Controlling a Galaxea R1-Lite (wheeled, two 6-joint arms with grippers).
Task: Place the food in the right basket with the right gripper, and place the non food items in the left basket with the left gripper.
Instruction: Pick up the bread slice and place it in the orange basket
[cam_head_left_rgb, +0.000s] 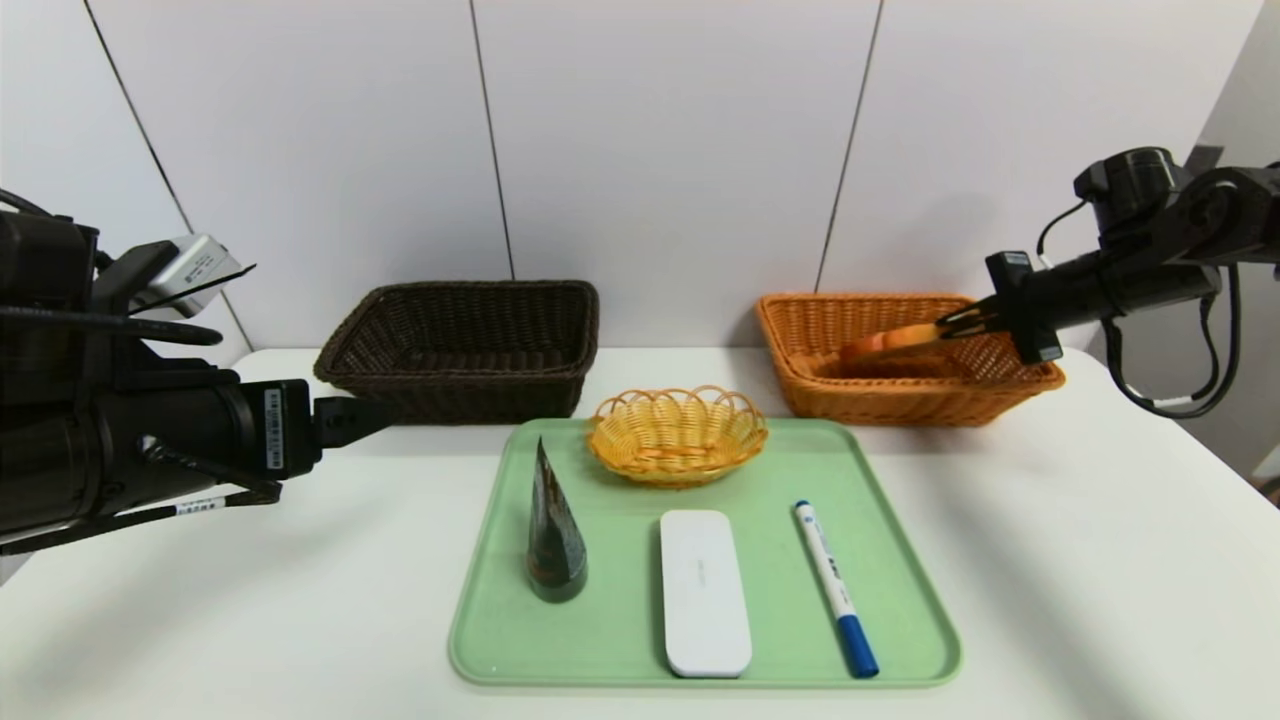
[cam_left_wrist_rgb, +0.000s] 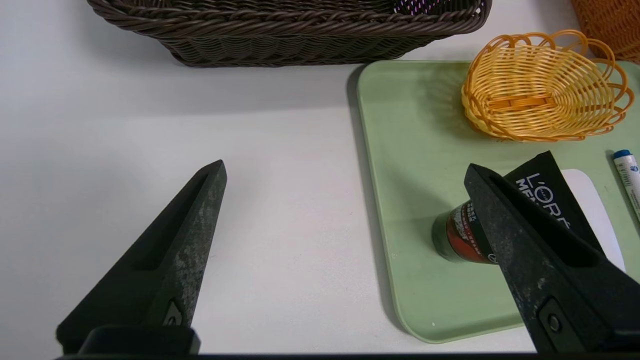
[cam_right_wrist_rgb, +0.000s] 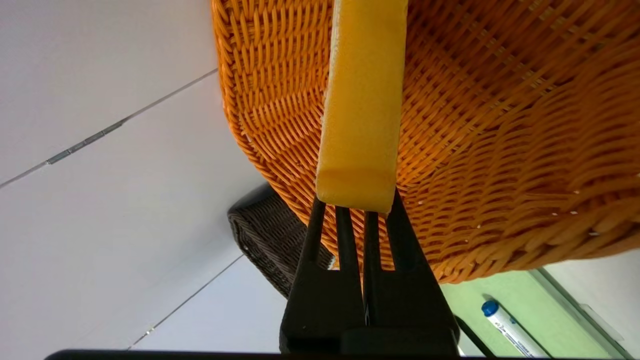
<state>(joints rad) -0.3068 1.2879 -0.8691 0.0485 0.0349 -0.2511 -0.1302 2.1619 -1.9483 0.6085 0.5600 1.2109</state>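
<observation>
My right gripper (cam_head_left_rgb: 948, 327) is shut on the food, a slice of bread (cam_head_left_rgb: 890, 344), and holds it edge-on above the inside of the orange right basket (cam_head_left_rgb: 920, 400). The right wrist view shows the golden crust (cam_right_wrist_rgb: 362, 100) pinched at the fingertips, with the basket weave (cam_right_wrist_rgb: 500, 150) behind it. My left gripper (cam_left_wrist_rgb: 345, 170) stands open over bare table, left of the tray and in front of the dark left basket (cam_head_left_rgb: 460, 340). On the tray lie the dark cone packet (cam_head_left_rgb: 552, 530), the white case (cam_head_left_rgb: 703, 592) and the blue-capped marker (cam_head_left_rgb: 835, 585).
The green tray (cam_head_left_rgb: 500, 620) sits mid-table and also carries a small yellow scalloped basket (cam_head_left_rgb: 677, 435) at its far edge. Both big baskets stand against the white wall. White tabletop stretches to either side of the tray.
</observation>
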